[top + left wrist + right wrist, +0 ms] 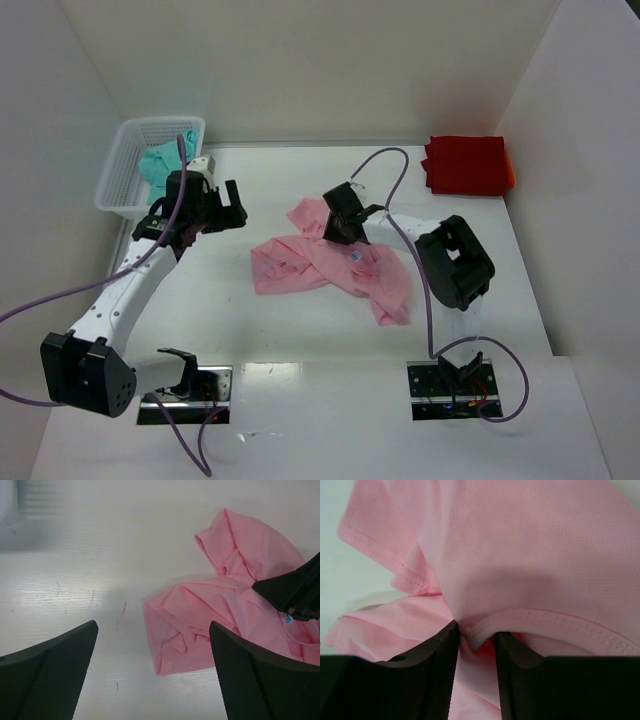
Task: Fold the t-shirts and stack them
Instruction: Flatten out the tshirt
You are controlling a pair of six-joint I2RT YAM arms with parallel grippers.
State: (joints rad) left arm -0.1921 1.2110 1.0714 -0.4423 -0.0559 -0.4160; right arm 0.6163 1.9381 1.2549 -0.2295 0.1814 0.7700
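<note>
A crumpled light pink t-shirt (300, 268) (220, 600) (520, 545) lies in the middle of the table. My right gripper (345, 232) (476, 636) is down on its upper part, with a fold of pink cloth near a stitched hem pinched between its narrow-set fingers. In the left wrist view it shows as a dark shape (295, 592) on the cloth. My left gripper (225, 212) (154, 626) hangs wide open and holds nothing, above the table just left of the shirt's left corner. A folded bright red t-shirt (467, 165) lies at the back right. A teal t-shirt (158, 165) sits in the basket.
A white mesh basket (160, 122) stands at the back left corner, close behind my left gripper. White walls close in the table on the left, back and right. Purple cables loop over both arms.
</note>
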